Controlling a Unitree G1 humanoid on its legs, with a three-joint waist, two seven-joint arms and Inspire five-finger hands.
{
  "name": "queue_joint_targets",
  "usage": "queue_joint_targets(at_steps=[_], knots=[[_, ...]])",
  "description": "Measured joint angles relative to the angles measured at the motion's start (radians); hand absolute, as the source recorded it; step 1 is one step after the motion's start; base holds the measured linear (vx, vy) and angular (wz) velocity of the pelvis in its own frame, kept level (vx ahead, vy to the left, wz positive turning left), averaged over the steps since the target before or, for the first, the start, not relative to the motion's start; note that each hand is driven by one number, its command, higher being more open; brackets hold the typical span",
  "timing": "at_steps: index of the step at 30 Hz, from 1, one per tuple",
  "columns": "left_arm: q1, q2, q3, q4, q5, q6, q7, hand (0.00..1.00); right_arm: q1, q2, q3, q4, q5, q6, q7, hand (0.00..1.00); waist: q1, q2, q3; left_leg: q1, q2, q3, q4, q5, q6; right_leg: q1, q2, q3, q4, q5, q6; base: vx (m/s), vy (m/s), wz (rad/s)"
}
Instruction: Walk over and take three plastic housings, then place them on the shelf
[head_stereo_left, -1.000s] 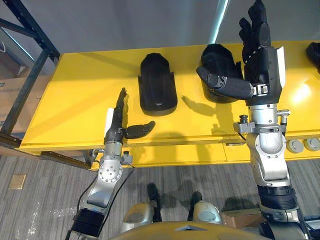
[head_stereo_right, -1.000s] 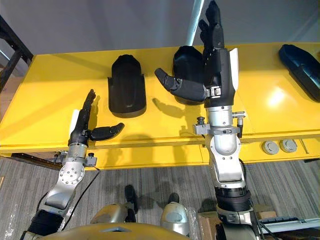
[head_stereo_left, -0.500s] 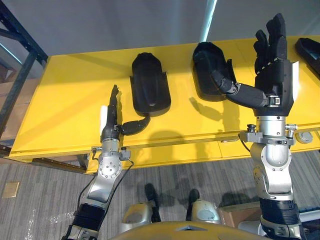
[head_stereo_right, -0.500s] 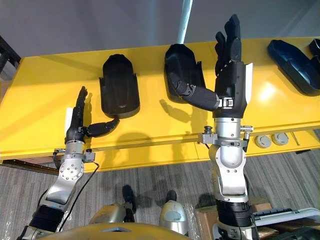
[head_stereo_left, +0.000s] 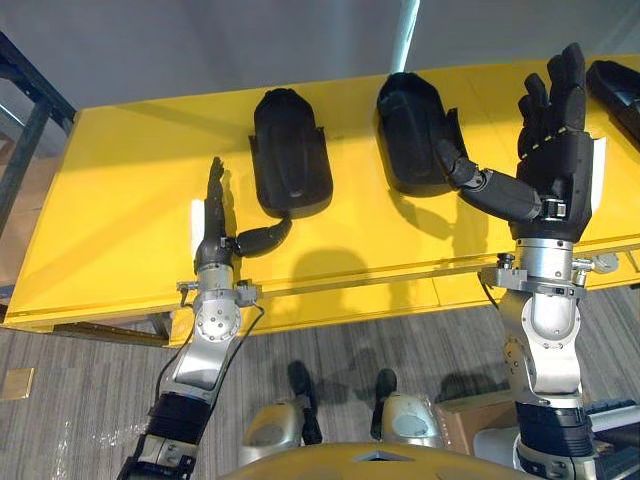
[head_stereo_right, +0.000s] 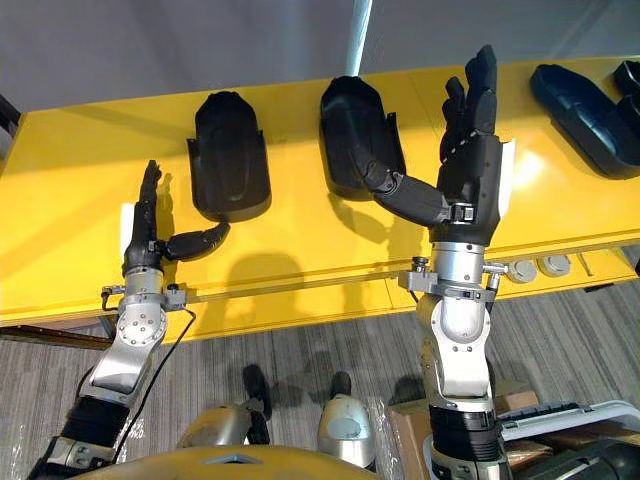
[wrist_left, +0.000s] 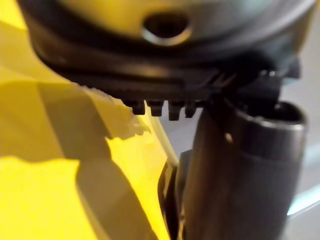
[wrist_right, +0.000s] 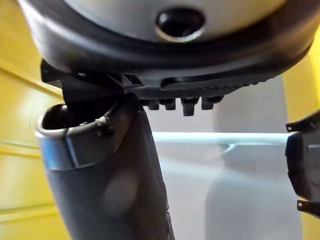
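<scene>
On the yellow table, three black plastic housings lie along the far side, with a further black piece close beside the right one; the left housing and the middle housing lie lengthwise with their rounded ends toward the grey wall; the right housing lies at an angle near the table's right end.

The left hand is over the near part of the table, just to the left of the left housing; it is seen edge-on, with its fingers straight and pressed together, pointing toward the wall; its thumb sticks out sideways toward the near end of the left housing; whether the thumb tip touches that housing cannot be told; the hand holds nothing.

The right hand is held over the table between the middle housing and the right housing; its palm is open and its fingers are straight and slightly spread, pointing away from the robot; its thumb reaches out to the left, and the tip shows in front of the middle housing's right edge; contact there cannot be told; this hand too holds nothing.

At the table's left end stands a dark metal rack; two round grey knobs sit on the table's front edge near the right arm; a cardboard box stands on the grey plank floor below.
</scene>
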Motion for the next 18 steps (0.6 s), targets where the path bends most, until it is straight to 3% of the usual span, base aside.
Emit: queue_joint_targets(at_steps=[13,18], knots=[[-0.037,0.000,0.028,0.020,-0.007,0.011,0.009,1.00,0.022,0.003,0.000,0.000,0.021,0.000,-0.011,1.00,-0.001,0.003,0.011,-0.001,0.000,0.005,0.000,-0.001,0.002,-0.005,0.000,0.005,0.000,0.000,0.000,0.00,-0.001,-0.01],[-0.004,-0.004,0.070,-0.037,-0.059,0.008,-0.055,1.00,0.042,0.033,-0.002,0.000,0.022,0.000,-0.021,1.00,-0.003,0.003,0.011,-0.001,0.000,0.003,0.000,-0.001,0.001,-0.004,0.000,0.004,-0.002,0.000,-0.001,0.00,0.000,0.00]])
